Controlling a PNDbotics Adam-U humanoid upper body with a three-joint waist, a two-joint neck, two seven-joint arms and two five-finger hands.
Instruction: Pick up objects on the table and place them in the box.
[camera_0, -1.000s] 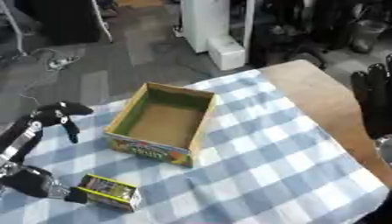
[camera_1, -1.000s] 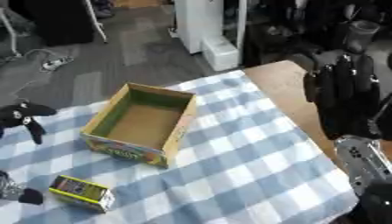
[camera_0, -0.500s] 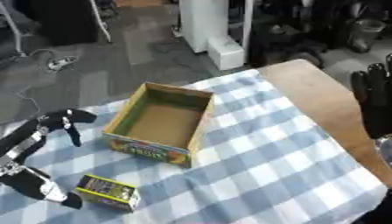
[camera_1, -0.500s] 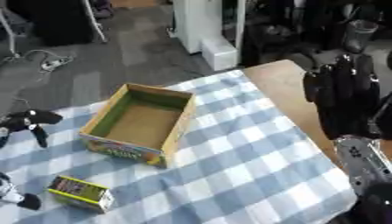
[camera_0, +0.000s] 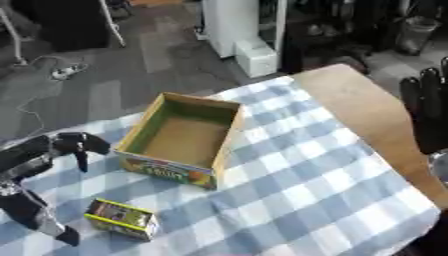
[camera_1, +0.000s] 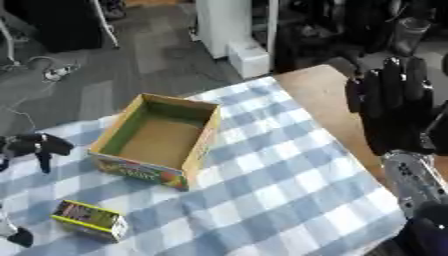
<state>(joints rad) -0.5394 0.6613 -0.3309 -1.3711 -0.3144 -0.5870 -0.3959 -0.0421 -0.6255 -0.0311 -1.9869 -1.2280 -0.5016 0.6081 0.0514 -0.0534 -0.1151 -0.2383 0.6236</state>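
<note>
An open cardboard box (camera_0: 184, 140) with a green and yellow printed front stands on the blue checked tablecloth (camera_0: 297, 200); nothing shows inside it. A small yellow and dark carton (camera_0: 121, 219) lies on its side near the front left. My left hand (camera_0: 61, 150) hovers left of the box and above the carton, fingers bent downward around nothing, with its thumb low by the table's front edge. My right hand (camera_1: 394, 107) is raised at the right edge, fingers straight and pointing up, well away from both objects.
Bare wooden tabletop (camera_0: 367, 110) shows along the right side beyond the cloth. Behind the table lie grey floor, a white cabinet (camera_0: 241, 30) and dark equipment.
My left hand has drifted down and slightly right, closer to the box's left side. The right hand, box and carton have kept their places.
</note>
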